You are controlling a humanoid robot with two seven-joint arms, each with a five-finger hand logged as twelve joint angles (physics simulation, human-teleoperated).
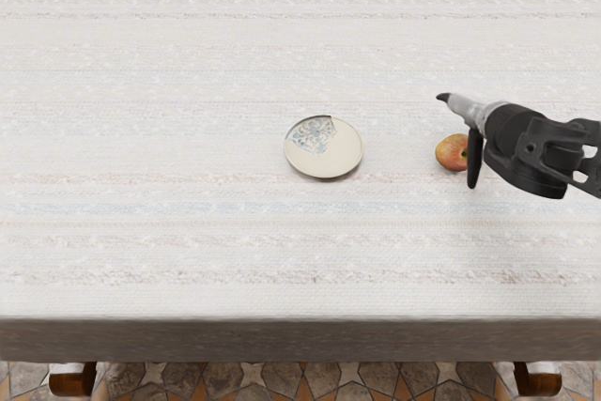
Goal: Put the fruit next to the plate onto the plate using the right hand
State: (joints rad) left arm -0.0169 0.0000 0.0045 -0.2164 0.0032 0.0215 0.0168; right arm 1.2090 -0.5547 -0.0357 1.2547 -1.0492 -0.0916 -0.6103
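Right robot hand (495,134) splayed, empty, beside round reddish-yellow fruit (451,152); finger nudge may roll it away from round cream plate (340,153).

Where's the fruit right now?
In the head view, the fruit lies on the table, right of the plate, close by the open right hand.

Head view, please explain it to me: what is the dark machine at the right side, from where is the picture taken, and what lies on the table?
This is a simulator's render, seen from a humanoid robot's head, looking down at a slant. The dark part is its right hand, on an arm entering from the right edge. Its fingers are spread and hold nothing. On the table lie a round plate and, to its right, a reddish fruit, perhaps an apple, partly behind the hand. The left arm is not visible.
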